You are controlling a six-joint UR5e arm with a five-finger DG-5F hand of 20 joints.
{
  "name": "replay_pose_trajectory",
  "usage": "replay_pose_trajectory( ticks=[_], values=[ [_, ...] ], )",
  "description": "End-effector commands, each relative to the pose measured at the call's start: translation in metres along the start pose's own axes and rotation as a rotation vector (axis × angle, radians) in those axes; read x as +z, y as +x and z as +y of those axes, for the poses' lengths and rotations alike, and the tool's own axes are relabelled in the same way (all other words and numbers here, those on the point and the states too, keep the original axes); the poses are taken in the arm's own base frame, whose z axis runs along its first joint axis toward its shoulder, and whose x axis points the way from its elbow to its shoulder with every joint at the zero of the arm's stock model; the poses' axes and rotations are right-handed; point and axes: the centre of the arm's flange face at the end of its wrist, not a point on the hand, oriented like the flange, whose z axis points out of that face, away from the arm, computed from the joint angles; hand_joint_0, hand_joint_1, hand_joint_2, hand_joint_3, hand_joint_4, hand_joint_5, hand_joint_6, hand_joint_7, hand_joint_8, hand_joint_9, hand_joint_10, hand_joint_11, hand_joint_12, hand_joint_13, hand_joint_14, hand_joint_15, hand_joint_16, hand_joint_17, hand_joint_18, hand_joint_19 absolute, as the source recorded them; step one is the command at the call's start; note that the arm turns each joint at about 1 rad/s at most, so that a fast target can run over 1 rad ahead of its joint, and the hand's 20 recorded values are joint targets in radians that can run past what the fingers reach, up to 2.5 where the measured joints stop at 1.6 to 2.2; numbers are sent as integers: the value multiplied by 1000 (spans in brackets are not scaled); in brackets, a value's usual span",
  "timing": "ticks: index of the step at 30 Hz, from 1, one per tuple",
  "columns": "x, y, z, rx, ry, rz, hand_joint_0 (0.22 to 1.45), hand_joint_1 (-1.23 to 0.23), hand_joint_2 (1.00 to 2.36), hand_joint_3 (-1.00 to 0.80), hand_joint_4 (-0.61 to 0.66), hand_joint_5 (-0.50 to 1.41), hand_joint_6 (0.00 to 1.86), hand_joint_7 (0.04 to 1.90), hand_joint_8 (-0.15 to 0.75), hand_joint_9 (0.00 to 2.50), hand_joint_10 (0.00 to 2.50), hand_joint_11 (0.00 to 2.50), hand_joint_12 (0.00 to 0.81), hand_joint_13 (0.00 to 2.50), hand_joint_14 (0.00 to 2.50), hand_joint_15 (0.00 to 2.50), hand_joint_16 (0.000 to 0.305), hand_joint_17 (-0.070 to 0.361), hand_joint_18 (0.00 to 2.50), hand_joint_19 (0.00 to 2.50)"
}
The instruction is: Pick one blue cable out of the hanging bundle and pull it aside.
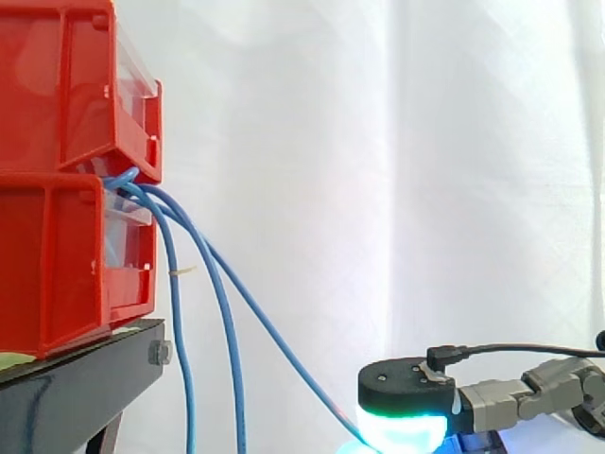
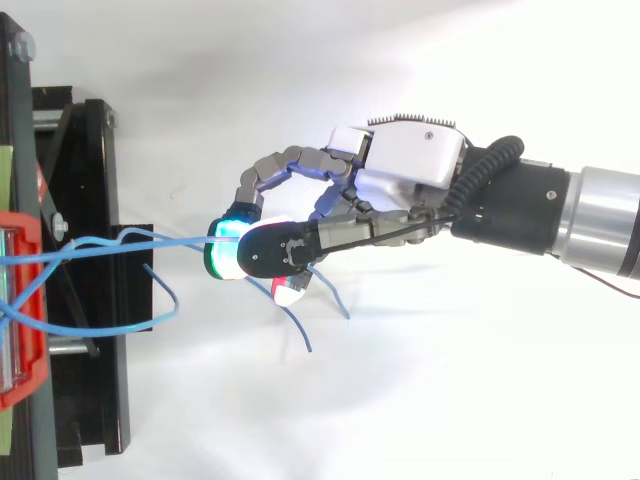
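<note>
Robot hand point(image 2: 405, 160) sits well below the red bins, coming in from the right, fingers curled into a pinch on one thin blue cable point(image 2: 170, 239). Green-glowing fingertips point(image 2: 228, 243) meet right where that cable ends in top view. Side view shows the same strand point(image 1: 269, 328) running into the cyan pad, so it reads as a real grasp, not a brush.

Strand leaves the gap between the two stacked red plastic bins point(image 1: 57, 274) and slants down and out to the hand. That puts it well apart from the other two blue cables point(image 1: 180, 331), which hang near-vertical beside the black metal stand point(image 1: 85, 378). Straight line = tension, so the pinch is what keeps it off the bundle.

Low hand height makes sense: gripping far down the strand gives more swing.

Judgement: separation mostly achieved. Risk: thin cable slipping between thick pads under a harder pull, or the bin end tugging.

Loose blue ends point(image 2: 297, 333) under the hand, can't tell whose.
</note>
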Motion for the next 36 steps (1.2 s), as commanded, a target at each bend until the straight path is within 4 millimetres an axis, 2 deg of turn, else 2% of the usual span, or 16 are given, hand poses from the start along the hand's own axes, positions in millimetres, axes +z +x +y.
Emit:
replay_pose_trajectory(
  ticks=[1,10,15,23,25,27,30,31,36],
  values=[
    [0,0,0,0,0,0,465,-701,1557,-140,-212,-25,874,1010,258,1097,12,444,392,915,18,524,65,147,635,344],
    [1,0,0,2,-6,2,461,-697,1573,-141,-215,-24,873,1020,257,1091,12,439,394,926,16,526,66,148,644,350],
    [2,1,1,6,-17,5,444,-685,1655,-142,-227,-21,872,1037,262,1104,14,451,394,938,19,543,67,151,653,346],
    [5,3,3,18,-47,15,442,-714,1673,-125,-231,-21,879,1058,276,1088,14,443,394,944,17,555,67,150,655,340],
    [6,4,4,23,-57,19,449,-717,1740,-119,-244,-30,895,1023,275,1076,12,461,389,940,17,565,66,148,645,353],
    [6,4,3,24,-62,20,459,-719,1744,-110,-251,-34,902,1029,265,1080,15,478,381,943,18,589,65,145,638,360],
    [5,-2,-12,19,-48,16,459,-716,1750,-111,-256,-34,903,1027,258,1105,13,487,381,960,18,614,64,144,639,359],
    [4,-8,-28,13,-33,11,462,-720,1742,-107,-259,-34,903,1032,260,1107,14,497,380,960,20,616,64,143,638,362],
    [8,-9,-37,33,-83,27,471,-732,1734,-102,-273,-35,906,1049,242,1121,14,523,378,962,20,625,62,141,636,372]
  ],
)
